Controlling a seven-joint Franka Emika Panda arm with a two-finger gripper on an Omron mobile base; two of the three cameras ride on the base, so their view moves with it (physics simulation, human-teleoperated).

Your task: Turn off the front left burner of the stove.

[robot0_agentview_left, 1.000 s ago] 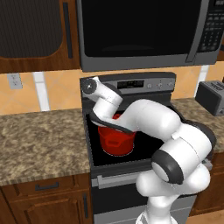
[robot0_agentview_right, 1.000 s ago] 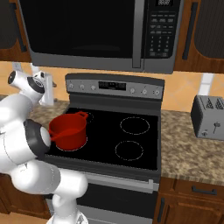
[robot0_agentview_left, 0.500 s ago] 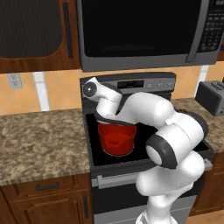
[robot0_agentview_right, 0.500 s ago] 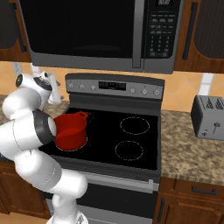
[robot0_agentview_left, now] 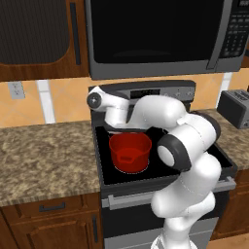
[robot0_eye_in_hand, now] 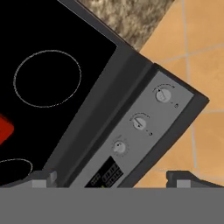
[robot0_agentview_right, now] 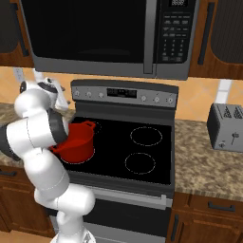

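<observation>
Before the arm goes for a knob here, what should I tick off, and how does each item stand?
1. Control panel in the hand view: ok, three knobs visible, the nearest toward the bottom.
2. End effector open wide enough: ok, fingertips far apart.
3. End effector touching a knob: not ok, none lies between the tips.
4. Which knob drives the front left burner: cannot tell, markings too small.
5. Red pot standing on the stove: ok, upright at front left.

Even, bright, rendered light with no clear source; shadows are faint. Edges look slightly soft and pixelated throughout, with no glare, blur or edge distortion.
</observation>
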